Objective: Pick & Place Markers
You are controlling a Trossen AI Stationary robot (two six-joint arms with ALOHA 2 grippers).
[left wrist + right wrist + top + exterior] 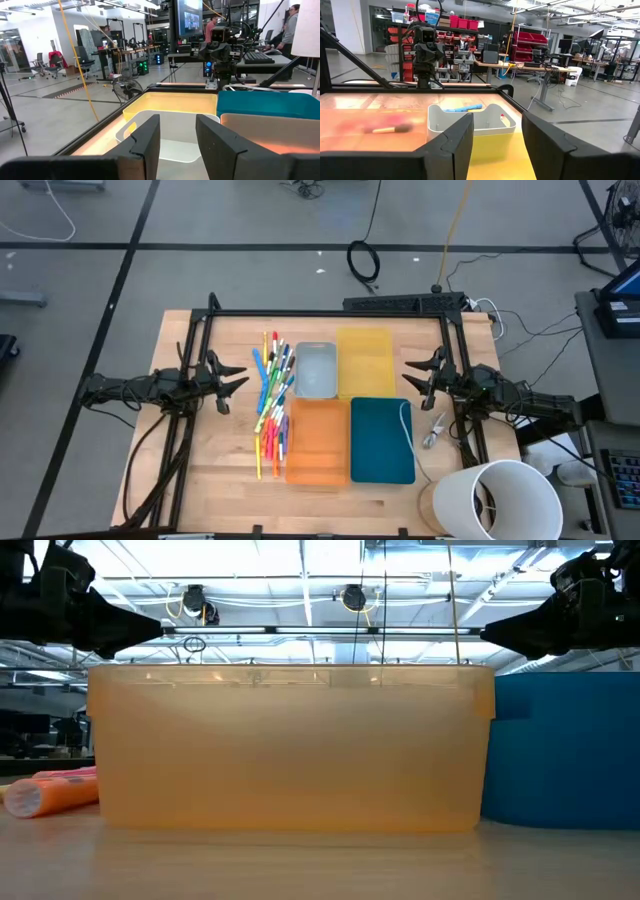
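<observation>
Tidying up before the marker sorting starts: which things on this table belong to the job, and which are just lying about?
Job:
markers, piled left of the trays
grey tray
yellow tray
orange tray
blue tray
left gripper, right gripper, both open, empty

Lying about:
white cord
white bucket

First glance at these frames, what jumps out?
Four trays packed at the table's centre: a grey tray, a yellow tray, an orange tray and a teal tray. A loose heap of markers lies on the bare wood just left of them. The left gripper and right gripper both stand open and empty, facing each other across the trays.
</observation>
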